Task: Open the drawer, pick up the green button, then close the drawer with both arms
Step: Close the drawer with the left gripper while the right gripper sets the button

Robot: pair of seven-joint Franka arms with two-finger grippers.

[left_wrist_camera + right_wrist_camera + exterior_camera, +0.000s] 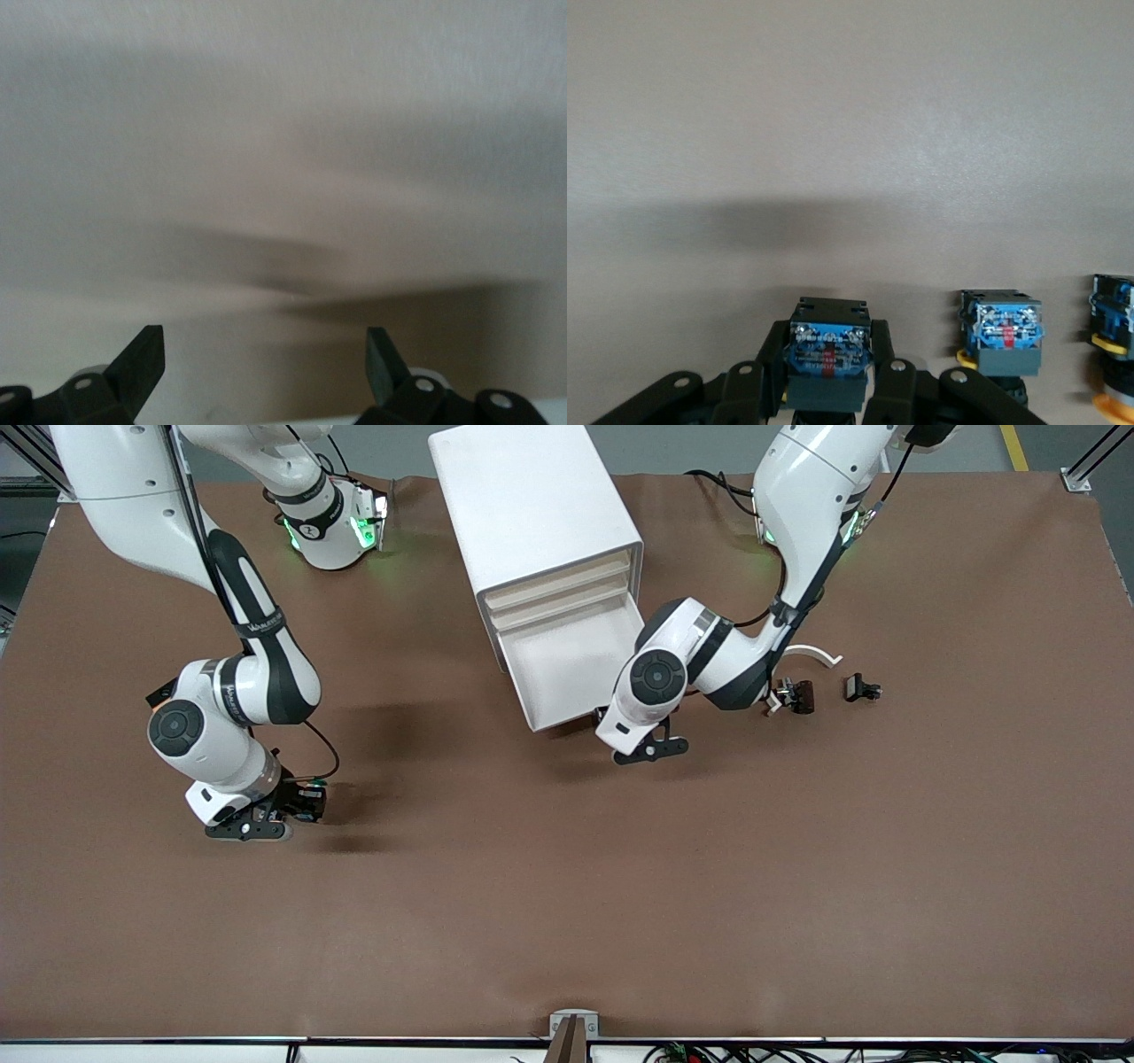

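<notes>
The white cabinet (532, 505) stands at the robots' side of the table. Its lowest drawer (567, 691) is pulled out toward the front camera, and its inside looks bare. My left gripper (654, 751) (266, 359) hangs open and holds nothing, low by the drawer's front corner toward the left arm's end. My right gripper (301, 808) (828, 341) is low over the table toward the right arm's end, shut on a button (826, 354) (310, 793) with a blue base. The fingers hide its cap in the right wrist view, and a hint of green shows in the front view.
Two more blue-based buttons, one (1001, 332) and another (1112, 323), stand on the table beside the held one, with yellow-orange showing at their caps. Two small dark parts, one (795, 695) and another (861, 688), and a white curved piece (811, 654) lie toward the left arm's end.
</notes>
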